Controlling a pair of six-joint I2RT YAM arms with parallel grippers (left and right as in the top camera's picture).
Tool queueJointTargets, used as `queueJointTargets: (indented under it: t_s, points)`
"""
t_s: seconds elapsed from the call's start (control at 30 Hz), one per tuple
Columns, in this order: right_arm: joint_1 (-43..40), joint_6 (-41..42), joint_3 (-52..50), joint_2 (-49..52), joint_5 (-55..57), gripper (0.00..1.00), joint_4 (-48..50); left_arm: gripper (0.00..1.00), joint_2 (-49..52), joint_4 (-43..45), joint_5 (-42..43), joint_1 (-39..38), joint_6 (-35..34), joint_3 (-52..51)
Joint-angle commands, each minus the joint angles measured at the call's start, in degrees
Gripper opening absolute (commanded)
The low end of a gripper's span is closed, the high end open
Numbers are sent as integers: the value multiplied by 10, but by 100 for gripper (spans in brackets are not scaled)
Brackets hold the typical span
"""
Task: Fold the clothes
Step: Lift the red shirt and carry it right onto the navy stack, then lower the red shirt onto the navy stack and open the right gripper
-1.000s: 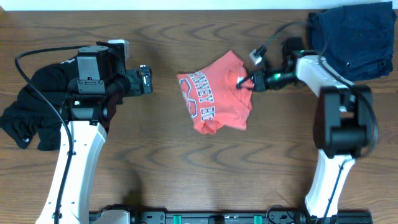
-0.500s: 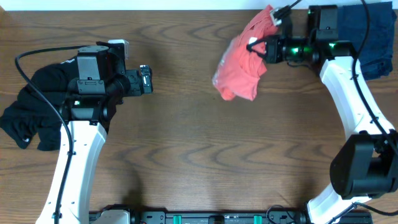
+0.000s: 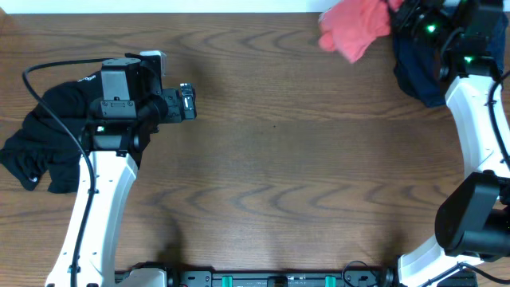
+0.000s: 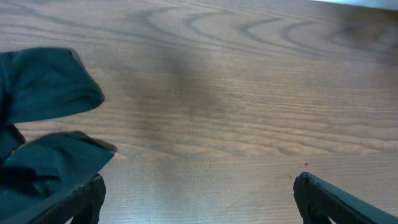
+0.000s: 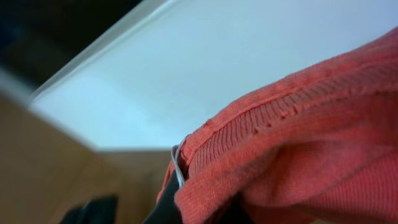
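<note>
Right fingers (image 3: 401,14), clamped on the red shirt (image 3: 355,28), now hold it at one o'clock, off bench (image 3: 279,159) centre, likely stacking it; left fingers (image 4: 323,199) gape.

Left pincer (image 4: 199,182) agape, right pincer (image 3: 393,14) clamped.

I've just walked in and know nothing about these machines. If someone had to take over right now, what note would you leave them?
Left gripper: open and empty, over bare table, beside the black garment.
Right gripper: shut on the red shirt, which hangs bunched at the far right corner, next to the navy garment.
Done: the navy garment lies in that corner; I cannot tell how neatly it is folded.
Left to do: set the red shirt down; the black garment lies crumpled at the left edge, not yet folded.
</note>
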Motion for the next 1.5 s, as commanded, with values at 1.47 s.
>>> queueJointTargets:
  t_s: [1.47]
  points:
    - [-178, -40, 77, 191, 74, 1, 255, 98, 17, 55, -7, 3, 7, 7]
